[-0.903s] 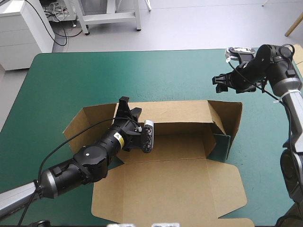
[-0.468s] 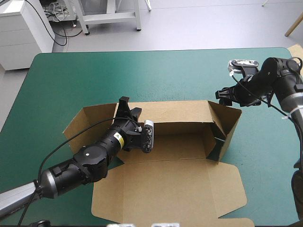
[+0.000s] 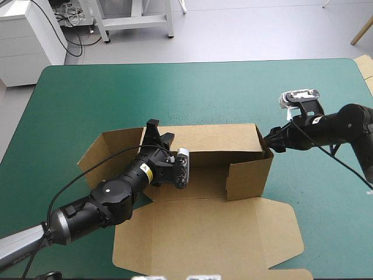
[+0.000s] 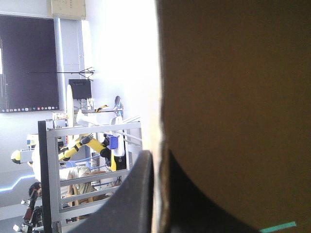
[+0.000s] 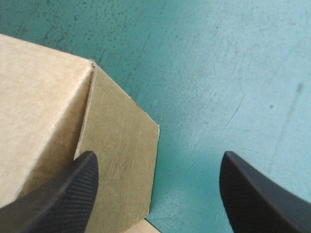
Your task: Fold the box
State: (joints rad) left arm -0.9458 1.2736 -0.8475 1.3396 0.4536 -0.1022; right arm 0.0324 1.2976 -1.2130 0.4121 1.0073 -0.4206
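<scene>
In the high view the left arm (image 3: 116, 195) lies across the box (image 3: 210, 224), hiding its left inner corner and part of the floor, and the near flap runs off the bottom edge. The left gripper (image 3: 156, 131) shows there plainly, large and black, at the far wall. In its wrist view the brown board looms dark and featureless; one finger (image 4: 138, 194) stands clear, the other merges with the shadowed board. The right gripper (image 3: 270, 143) is too small from above to read its opening, and its wrist view shows the box's corner but cuts off both finger bases.
</scene>
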